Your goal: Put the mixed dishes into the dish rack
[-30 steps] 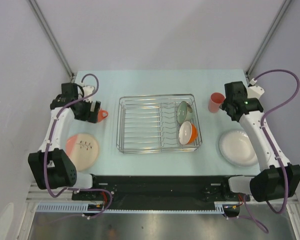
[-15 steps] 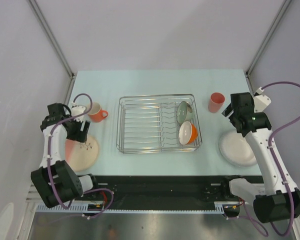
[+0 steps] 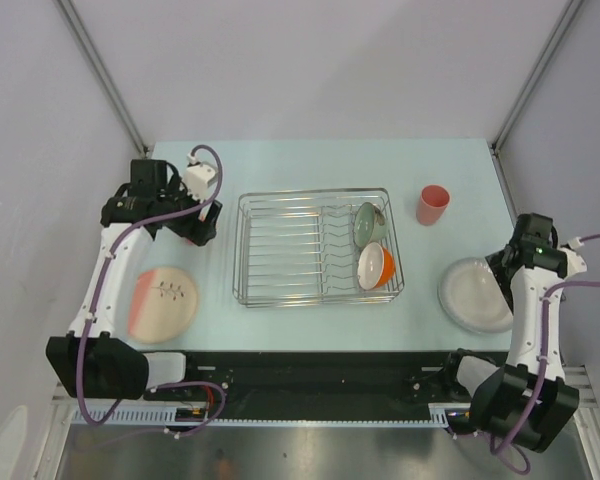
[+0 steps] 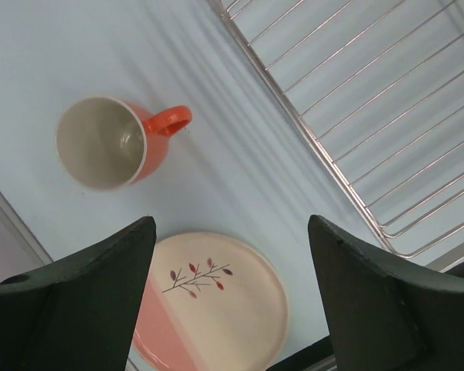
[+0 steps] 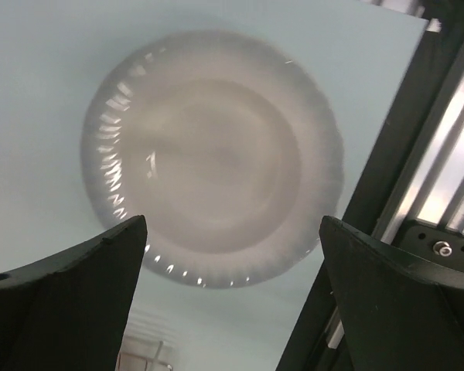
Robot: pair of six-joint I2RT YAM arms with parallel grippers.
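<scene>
Left end effector (image 4: 230, 232): its two dark fingers are spread wide with nothing between them, hanging above the pale blue surface (image 3: 310, 165). Below it, the orange handled mug (image 4: 112, 143) stands upright with its mouth open to the wrist camera and its handle turned toward the dish rack (image 4: 371, 100). The salmon-pink plate (image 4: 216, 297), painted with a small branch, lies flat near the mug but apart from it.

Right end effector (image 5: 232, 224): also spread wide and empty, it hangs over the white plate (image 5: 213, 158), which lies flat near the right edge of the surface.

The step in hand looks like two pickups being lined up — the mug on the left, the white plate on the right. For the mug, a sound grip would probably put one finger inside the rim and one outside, on the wall away from the handle. The plate looks harder: it lies flat, so the fingers would need to catch its raised rim and tilt it up rather than press down on it.

Counted: one dish rack at the centre of the surface. Two bowls are already inside it at its right end — a grey-green bowl (image 3: 368, 224) and an orange bowl (image 3: 376, 266) with a white inside, both propped on edge. Two plates, one mug and one salmon-pink cup (image 3: 432, 204) stand outside the rack.
</scene>
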